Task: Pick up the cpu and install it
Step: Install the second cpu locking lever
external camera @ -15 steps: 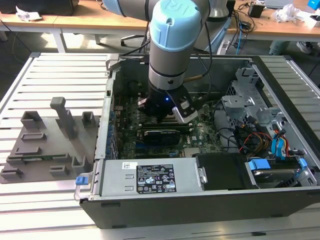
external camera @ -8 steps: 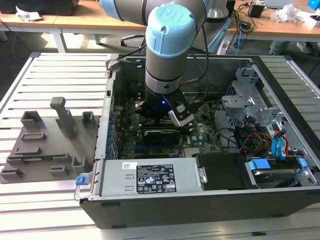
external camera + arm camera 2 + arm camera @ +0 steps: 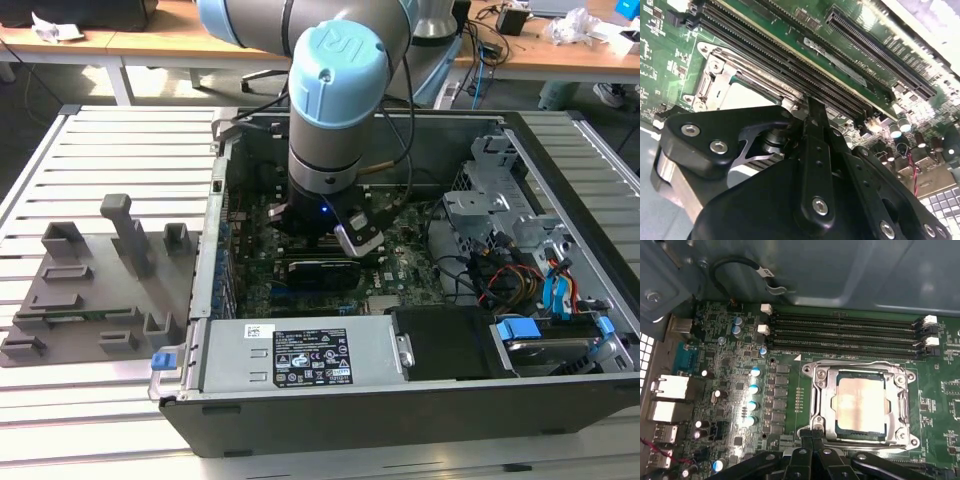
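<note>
cpu [image 3: 860, 404] seated in socket [image 3: 822, 405], seemingly unclamped

Behind the gripper [image 3: 345, 240], wooden desks [image 3: 200, 40] with crumpled paper [image 3: 55, 28] are seen; a slatted metal table [image 3: 90, 150] is spread beneath.

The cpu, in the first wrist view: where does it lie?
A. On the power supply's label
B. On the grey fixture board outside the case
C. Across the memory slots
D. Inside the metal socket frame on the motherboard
D: the cpu sits flat within the socket frame on the motherboard, beside the memory slots, with the end effector close by its edge.
</note>
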